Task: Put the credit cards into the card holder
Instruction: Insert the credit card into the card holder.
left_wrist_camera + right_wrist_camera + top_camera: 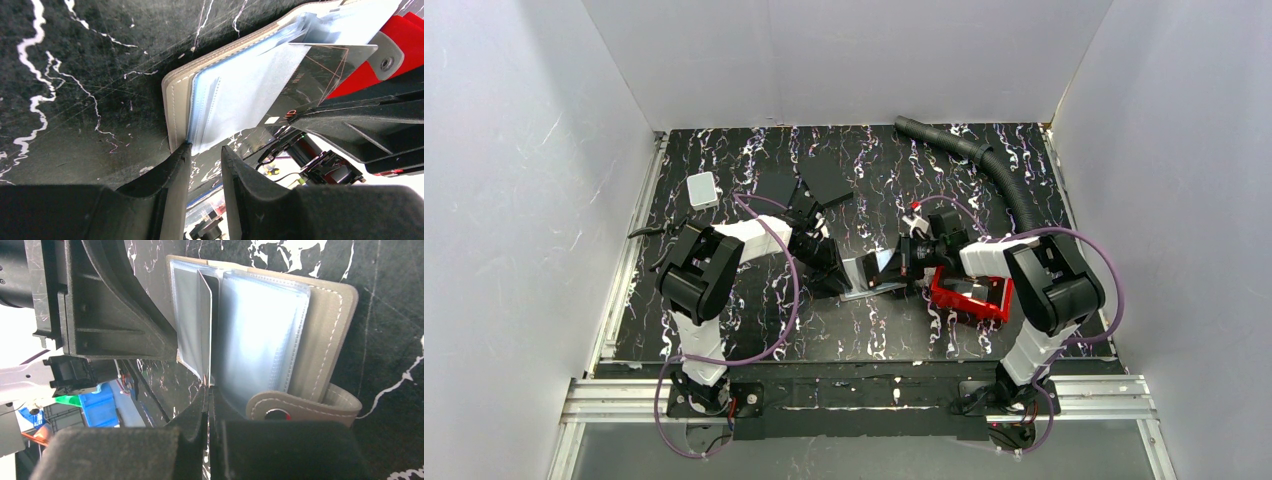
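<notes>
Card (204,325) looks thin, stiff, likely slick; your right gripper (207,390) clamps its right edge. Holder (325,315) looks floppy; left gripper (205,152) half-spread at its left edge, grip unclear.

Taupe card holder (327,325) lying open, credit card (204,315) upright between its sleeves

Taupe card holder (325,315) with pale stitching and bluish sleeves, black white-veined table (75,75), red tray (969,307).
</notes>
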Motion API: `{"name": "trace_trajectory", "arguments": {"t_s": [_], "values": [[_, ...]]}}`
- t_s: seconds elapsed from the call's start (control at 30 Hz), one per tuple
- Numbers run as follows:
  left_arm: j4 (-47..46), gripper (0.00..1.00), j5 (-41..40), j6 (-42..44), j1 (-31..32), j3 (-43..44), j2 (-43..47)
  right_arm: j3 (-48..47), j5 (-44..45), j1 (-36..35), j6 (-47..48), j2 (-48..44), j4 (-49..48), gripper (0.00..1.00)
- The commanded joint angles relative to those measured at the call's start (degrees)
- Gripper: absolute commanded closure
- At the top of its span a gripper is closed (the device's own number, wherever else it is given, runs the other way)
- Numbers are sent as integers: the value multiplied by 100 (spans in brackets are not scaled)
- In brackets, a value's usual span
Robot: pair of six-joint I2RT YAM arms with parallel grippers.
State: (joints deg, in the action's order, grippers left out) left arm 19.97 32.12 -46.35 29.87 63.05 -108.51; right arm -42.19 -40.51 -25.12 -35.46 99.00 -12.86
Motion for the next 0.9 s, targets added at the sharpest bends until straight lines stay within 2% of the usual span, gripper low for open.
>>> {"name": "trace_trajectory", "arguments": {"t_s": [0.0,0.3,0.53,0.73,0.87], "values": [[96,72,-164,20,115,-140,-39,-17,-155,-115,-7,185,-154,99],[-16,67,-210,48,113,-242,81,-47,-197,-115,-45,365,-370,99],[79,62,-330,206,99,-222,260,-494,174,-115,668,232,757,79],[161,62,-477,336,44,-234,424,-875,608,-115,1117,-72,1645,65],[148,62,-474,346,19,-221,482,-1181,1011,-115,1371,-231,2217,60]]}}
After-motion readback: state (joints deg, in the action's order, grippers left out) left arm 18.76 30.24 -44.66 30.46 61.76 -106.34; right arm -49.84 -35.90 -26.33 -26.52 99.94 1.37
